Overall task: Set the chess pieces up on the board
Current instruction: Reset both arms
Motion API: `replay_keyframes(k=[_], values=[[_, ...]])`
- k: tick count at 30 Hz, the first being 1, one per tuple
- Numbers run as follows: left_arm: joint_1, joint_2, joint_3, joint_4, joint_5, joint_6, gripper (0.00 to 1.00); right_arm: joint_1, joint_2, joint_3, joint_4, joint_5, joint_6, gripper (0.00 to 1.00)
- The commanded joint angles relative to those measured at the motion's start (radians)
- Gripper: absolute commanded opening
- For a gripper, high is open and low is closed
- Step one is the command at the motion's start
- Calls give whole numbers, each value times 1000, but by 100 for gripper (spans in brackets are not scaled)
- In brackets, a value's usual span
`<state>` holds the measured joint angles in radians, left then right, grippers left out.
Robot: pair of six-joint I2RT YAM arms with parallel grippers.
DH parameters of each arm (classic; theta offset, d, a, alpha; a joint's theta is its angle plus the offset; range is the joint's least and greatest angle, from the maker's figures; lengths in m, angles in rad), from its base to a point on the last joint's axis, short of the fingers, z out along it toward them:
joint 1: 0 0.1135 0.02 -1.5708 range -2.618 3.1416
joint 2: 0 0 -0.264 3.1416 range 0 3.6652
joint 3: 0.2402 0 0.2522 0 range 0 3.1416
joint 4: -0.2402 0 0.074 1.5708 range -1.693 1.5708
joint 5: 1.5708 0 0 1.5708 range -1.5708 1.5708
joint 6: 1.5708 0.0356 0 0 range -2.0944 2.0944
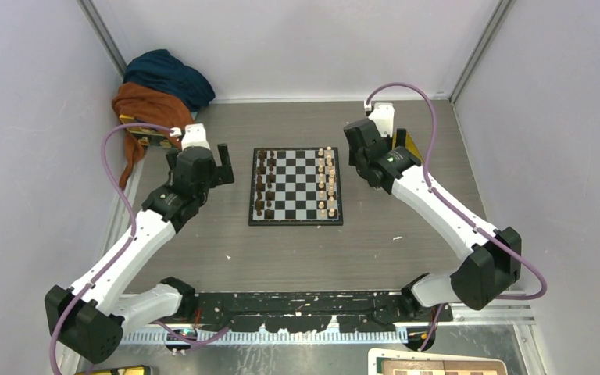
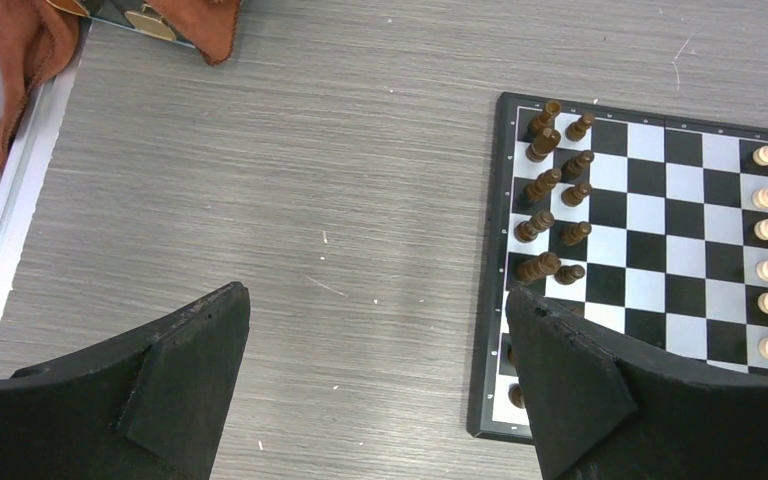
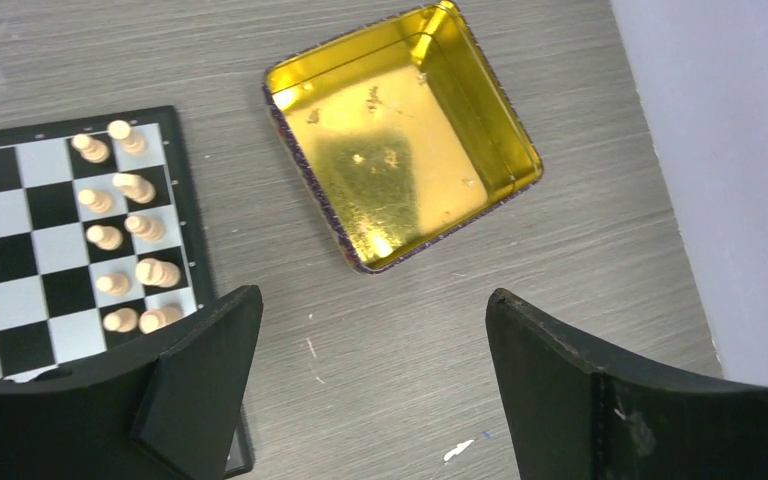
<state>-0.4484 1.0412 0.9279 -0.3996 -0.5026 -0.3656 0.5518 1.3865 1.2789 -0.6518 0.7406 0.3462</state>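
mostly upright tan chess pieces [image 1: 326, 183], seemingly two rows, on checkered board [image 1: 297, 184].

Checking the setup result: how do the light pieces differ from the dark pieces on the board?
Colour: the light pieces are pale tan, the dark pieces deep brown. Place: the light pieces line the right side of the board, nearest the gold tin; the dark pieces line the opposite, left side. Shared: both stand upright in two rows, with the middle squares bare.

The board [image 2: 648, 250] runs off the right edge of the left wrist view. The left claw [image 2: 375, 295] hides part of its lower edge.
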Motion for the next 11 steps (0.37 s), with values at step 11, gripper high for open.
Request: replay_keyframes(k=[11], values=[[7, -50, -23, 55, -41, 65, 100, -90, -131, -106, 90, -23, 42, 94]])
